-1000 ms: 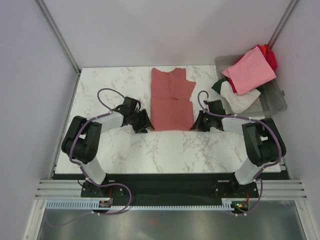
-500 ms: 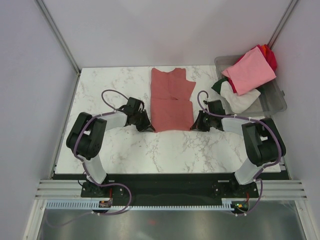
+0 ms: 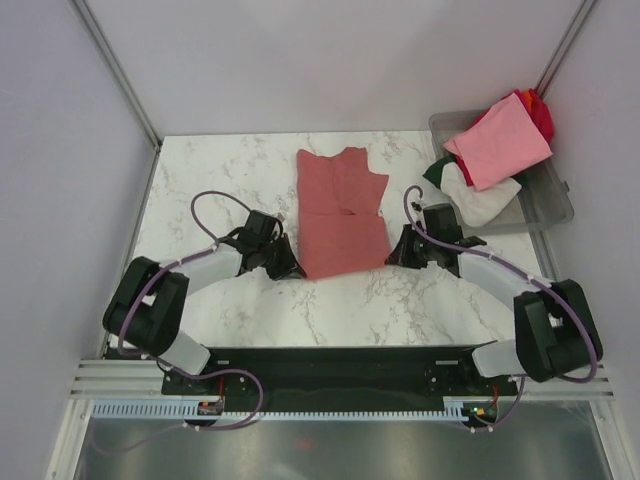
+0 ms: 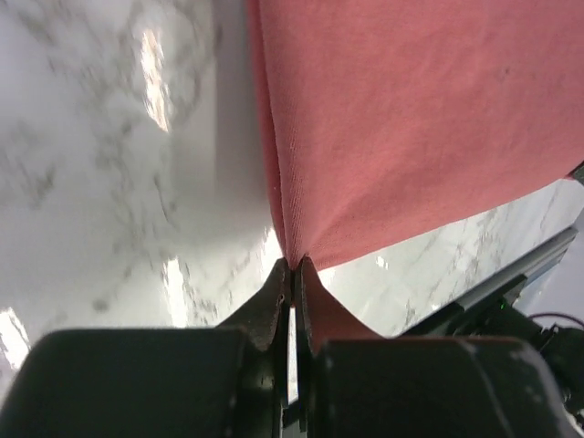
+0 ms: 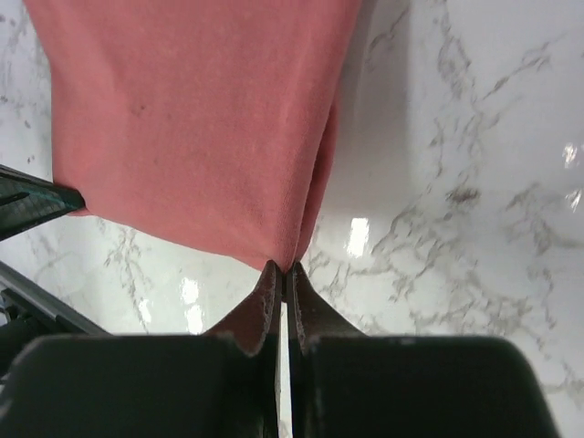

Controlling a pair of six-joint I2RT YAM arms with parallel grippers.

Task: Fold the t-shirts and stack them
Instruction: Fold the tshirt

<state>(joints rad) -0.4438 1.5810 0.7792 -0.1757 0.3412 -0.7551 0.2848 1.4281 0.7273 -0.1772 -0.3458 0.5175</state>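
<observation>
A dusty brick-red t-shirt [image 3: 342, 210] lies partly folded in the middle of a white marble table [image 3: 220, 170]. The left fingers [image 4: 274, 301] are clenched on its near left corner and the right fingers [image 5: 265, 297] on its near right corner, the cloth gathering to a point at each grip. At the far right, a clear tub [image 3: 555, 205] holds a pink t-shirt [image 3: 497, 140] on top of a white t-shirt [image 3: 480, 200].

The top external camera looks down from above and behind the arm bases over the whole table [image 3: 200, 180]. The wrist cameras look close along the left pincer [image 4: 292, 266] and right pincer [image 5: 281, 270]; all three share the brick-red t-shirt [image 3: 342, 215].
</observation>
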